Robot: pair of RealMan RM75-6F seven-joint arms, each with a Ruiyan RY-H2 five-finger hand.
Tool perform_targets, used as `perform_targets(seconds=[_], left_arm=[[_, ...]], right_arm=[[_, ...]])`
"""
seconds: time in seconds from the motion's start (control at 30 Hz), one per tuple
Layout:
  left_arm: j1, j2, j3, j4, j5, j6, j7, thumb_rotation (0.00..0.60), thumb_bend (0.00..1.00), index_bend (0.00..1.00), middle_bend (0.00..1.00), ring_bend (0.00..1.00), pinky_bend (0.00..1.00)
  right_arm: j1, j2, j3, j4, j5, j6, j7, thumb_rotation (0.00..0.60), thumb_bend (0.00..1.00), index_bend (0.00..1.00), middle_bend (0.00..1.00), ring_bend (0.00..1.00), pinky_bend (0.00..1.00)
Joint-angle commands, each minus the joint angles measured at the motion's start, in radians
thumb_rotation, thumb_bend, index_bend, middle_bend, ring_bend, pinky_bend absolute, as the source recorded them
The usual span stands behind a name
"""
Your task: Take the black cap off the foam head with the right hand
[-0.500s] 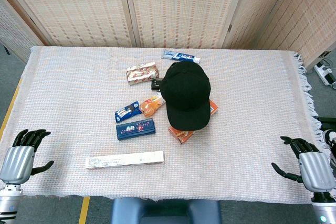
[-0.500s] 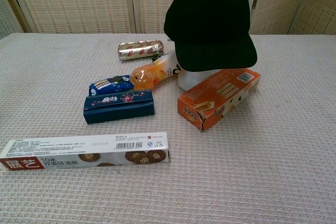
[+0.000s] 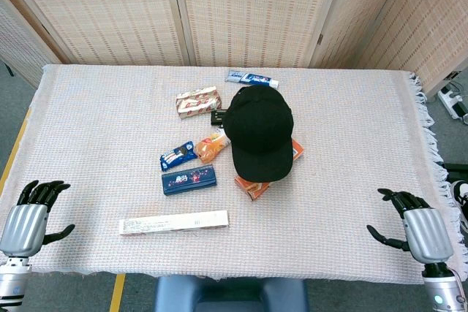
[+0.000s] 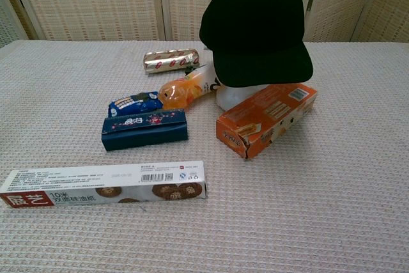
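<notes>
**Cap still on the head**

Both the right hand (image 3: 423, 231) and left hand (image 3: 28, 217) rest empty at the near table edge, fingers spread. Farther back, the black cap (image 4: 255, 27) covers the foam head (image 4: 235, 96), seemingly touching the orange box (image 4: 267, 117).

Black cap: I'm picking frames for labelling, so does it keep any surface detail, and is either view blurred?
Head view: black cap reads as a near-featureless dark shape, sharp edges, even light. Chest view: cap equally dark, box print legible, no blur.
</notes>
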Motion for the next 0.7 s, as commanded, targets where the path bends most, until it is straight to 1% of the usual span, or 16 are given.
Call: perform_targets(seconds=[0.03, 0.07, 0.13, 0.17, 0.23, 0.3, 0.37, 0.47, 0.57, 0.63, 0.7], left_arm=[[-0.004, 0.005, 0.003, -0.007, 0.008, -0.005, 0.001, 0.600, 0.08, 0.27, 0.25, 0.21, 0.14], [-0.005, 0.007, 0.003, -0.009, 0.010, -0.006, 0.000, 0.600, 0.08, 0.27, 0.25, 0.21, 0.14], [-0.006, 0.013, 0.003, -0.014, 0.014, -0.005, -0.001, 0.600, 0.08, 0.27, 0.25, 0.21, 0.14], [-0.006, 0.015, 0.002, -0.016, 0.016, -0.004, -0.001, 0.600, 0.08, 0.27, 0.25, 0.21, 0.14], [-0.005, 0.019, 0.003, -0.020, 0.019, -0.001, -0.002, 0.600, 0.08, 0.27, 0.25, 0.21, 0.14], [-0.003, 0.023, 0.004, -0.024, 0.021, 0.001, -0.002, 0.600, 0.08, 0.27, 0.25, 0.21, 0.14], [0.000, 0.029, 0.007, -0.028, 0.023, 0.002, -0.003, 0.600, 0.08, 0.27, 0.25, 0.21, 0.14], [0.004, 0.037, 0.008, -0.032, 0.020, 0.004, -0.005, 0.600, 0.08, 0.27, 0.25, 0.21, 0.14], [0.007, 0.043, 0.009, -0.034, 0.019, 0.006, -0.006, 0.600, 0.08, 0.27, 0.25, 0.21, 0.14], [0.008, 0.046, 0.010, -0.035, 0.018, 0.006, -0.008, 0.600, 0.08, 0.27, 0.25, 0.21, 0.14], [0.008, 0.047, 0.010, -0.035, 0.017, 0.004, -0.010, 0.600, 0.08, 0.27, 0.25, 0.21, 0.14]], right_arm=[[0.028, -0.020, 0.011, 0.010, -0.018, -0.018, -0.007, 0.391, 0.18, 0.26, 0.49, 0.43, 0.54], [0.039, -0.028, 0.016, 0.014, -0.024, -0.025, -0.011, 0.391, 0.18, 0.26, 0.52, 0.46, 0.59], [0.070, -0.052, 0.033, 0.025, -0.039, -0.040, -0.021, 0.404, 0.17, 0.30, 0.64, 0.59, 0.74], [0.085, -0.066, 0.042, 0.033, -0.045, -0.045, -0.024, 0.413, 0.16, 0.32, 0.68, 0.64, 0.78], [0.121, -0.102, 0.065, 0.051, -0.050, -0.063, -0.029, 0.441, 0.11, 0.36, 0.79, 0.76, 0.89], [0.153, -0.132, 0.083, 0.066, -0.051, -0.083, -0.035, 0.453, 0.07, 0.39, 0.87, 0.85, 0.97], [0.189, -0.173, 0.105, 0.091, -0.054, -0.097, -0.044, 0.471, 0.04, 0.42, 0.92, 0.91, 1.00], [0.235, -0.233, 0.127, 0.136, -0.059, -0.114, -0.066, 0.490, 0.03, 0.45, 0.97, 0.98, 1.00], [0.274, -0.288, 0.139, 0.185, -0.069, -0.124, -0.087, 0.500, 0.03, 0.45, 0.99, 1.00, 1.00], [0.296, -0.325, 0.146, 0.218, -0.072, -0.125, -0.093, 0.534, 0.03, 0.45, 1.00, 1.00, 1.00], [0.317, -0.359, 0.152, 0.254, -0.074, -0.123, -0.094, 0.553, 0.03, 0.45, 1.00, 1.00, 1.00]])
